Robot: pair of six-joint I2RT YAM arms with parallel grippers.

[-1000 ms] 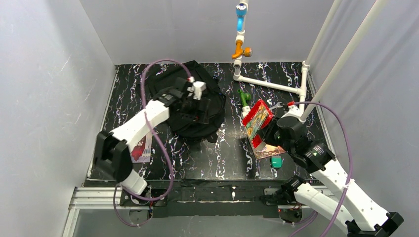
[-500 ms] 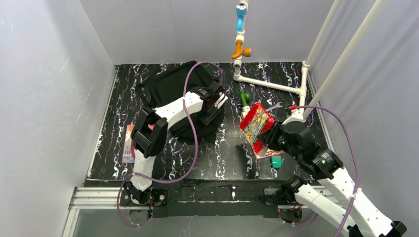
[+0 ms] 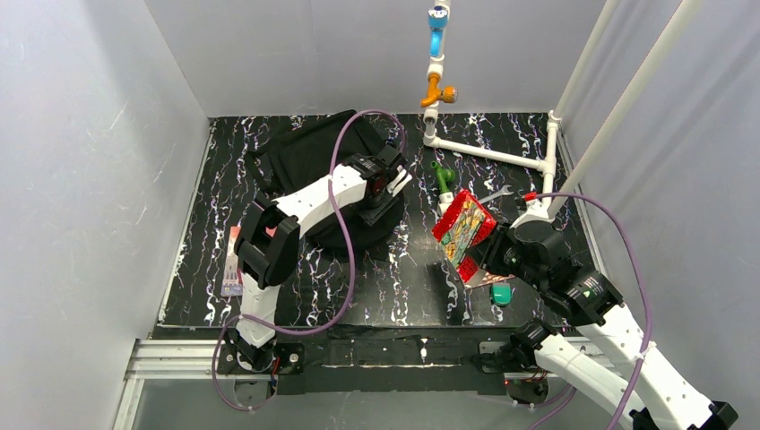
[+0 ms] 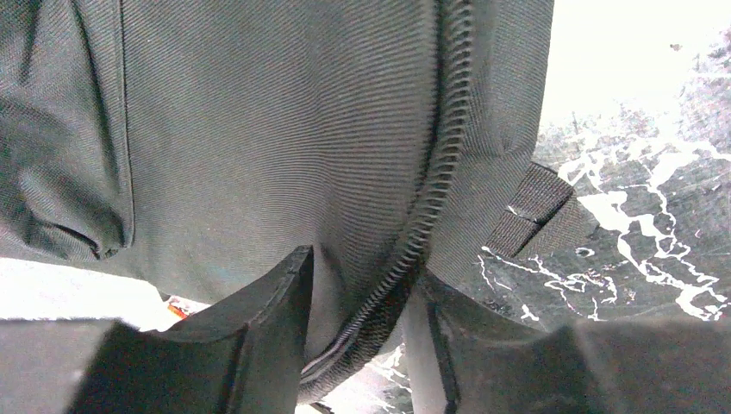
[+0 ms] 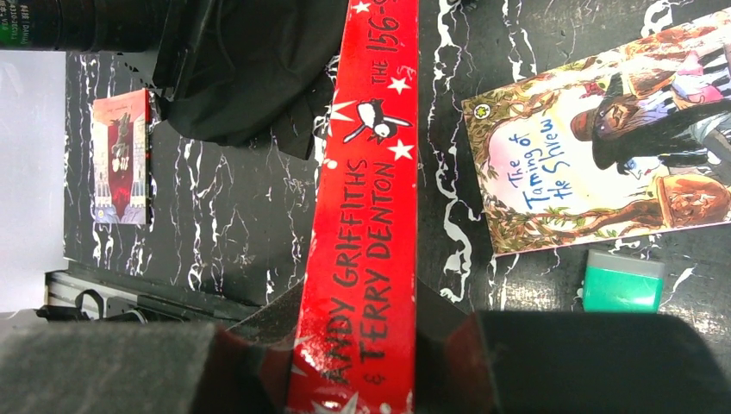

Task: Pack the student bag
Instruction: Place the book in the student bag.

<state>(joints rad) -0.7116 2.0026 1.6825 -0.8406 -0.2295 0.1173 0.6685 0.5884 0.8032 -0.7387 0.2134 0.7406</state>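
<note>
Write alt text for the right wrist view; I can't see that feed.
The right gripper clamps the spine of a red book above the table. Below lie a Taming of the Shrew paperback, a green block and the black student bag.

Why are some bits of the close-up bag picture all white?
Left wrist view: glare bleaches the corners beyond the student bag, whose weave looks sharp; right wrist view: the red book is crisp, the left edge washed out; top external view: evenly lit.
</note>
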